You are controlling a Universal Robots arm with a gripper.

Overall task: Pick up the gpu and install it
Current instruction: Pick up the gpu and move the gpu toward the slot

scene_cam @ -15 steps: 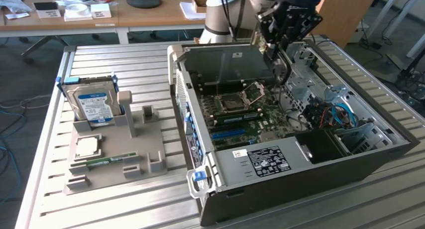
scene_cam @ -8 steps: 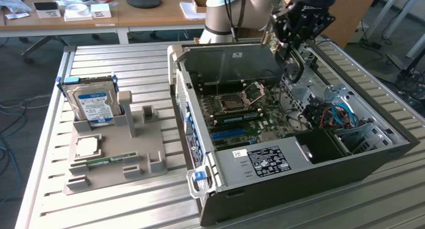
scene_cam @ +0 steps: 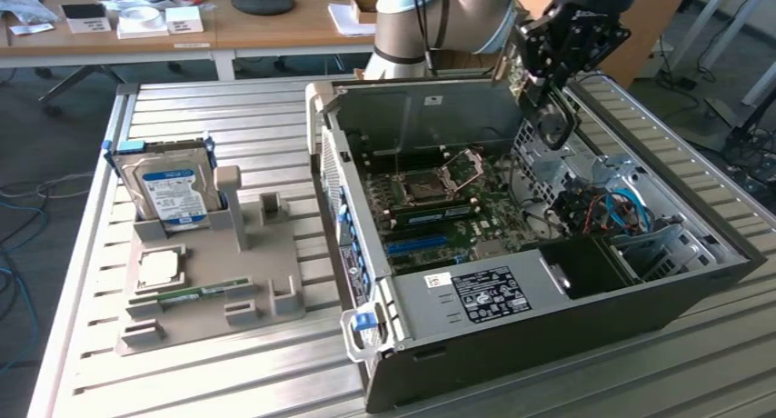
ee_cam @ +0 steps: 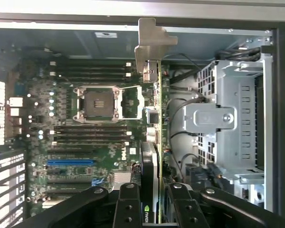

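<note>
**A:** Where is the arm, and what is its claw doing?

**B:** The gripper (scene_cam: 548, 80) hangs over the open computer case (scene_cam: 546, 327), at the far side, toward the exterior view's right. It is clenched on the gpu (ee_cam: 155, 118), with a finger pressed against each flat face of the card.

**A:** So where is the card itself?

**B:** It is in the air, standing on its edge and hanging down from the fingers into the top of the case. From the wrist it appears edge-on, a thin line running away from the fingers. Its metal bracket (ee_cam: 149, 47) is at the far end, near the case wall. Below it lies the motherboard (ee_cam: 85, 142), with the bare CPU socket (ee_cam: 99, 103) to one side of the card and the grey drive cage (ee_cam: 228, 128) to the other.

**A:** What is outside the case?

**B:** On the slatted table (scene_cam: 182, 382), at the exterior view's left, there is a grey holder (scene_cam: 261, 282). A hard drive (scene_cam: 176, 186) stands upright in it, and a RAM stick (scene_cam: 200, 293) lies lower down.
</note>
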